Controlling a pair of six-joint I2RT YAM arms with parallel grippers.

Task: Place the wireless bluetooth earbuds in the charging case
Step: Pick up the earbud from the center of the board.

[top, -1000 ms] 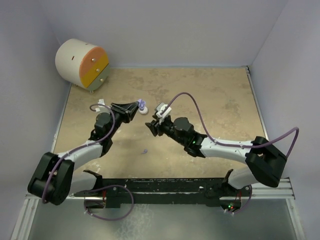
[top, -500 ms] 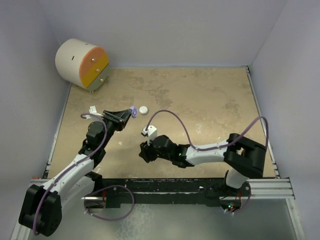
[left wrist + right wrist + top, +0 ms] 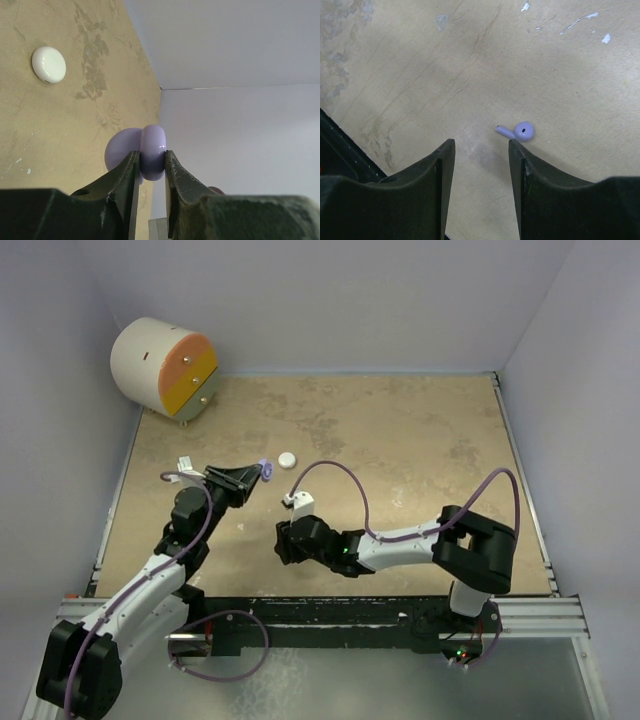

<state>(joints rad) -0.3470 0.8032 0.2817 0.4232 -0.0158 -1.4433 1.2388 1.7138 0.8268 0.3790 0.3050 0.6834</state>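
Note:
My left gripper [image 3: 150,156] is shut on a lilac round charging case [image 3: 153,150], held on edge above the table with its lid part [image 3: 120,149] swung out to the left. From above, this gripper [image 3: 258,472] and the lilac case [image 3: 267,468] hang just left of a white round case [image 3: 287,460] lying shut on the table. One lilac earbud [image 3: 518,131] lies on the table just beyond the right fingertip of my right gripper [image 3: 481,145], which is open and empty, low over the surface. The overhead view hides that earbud under the right gripper [image 3: 284,542].
A cream cylindrical drawer unit [image 3: 165,367] with an orange and yellow front stands in the back left corner. Lilac walls close in the tan table [image 3: 420,440] on three sides. The right arm's cable [image 3: 350,480] loops above the table's middle.
The right arm has swung down and toward the near left, bringing its open gripper low over the lilac earbud. The left gripper has drawn back left with the lilac case, away from the white case.

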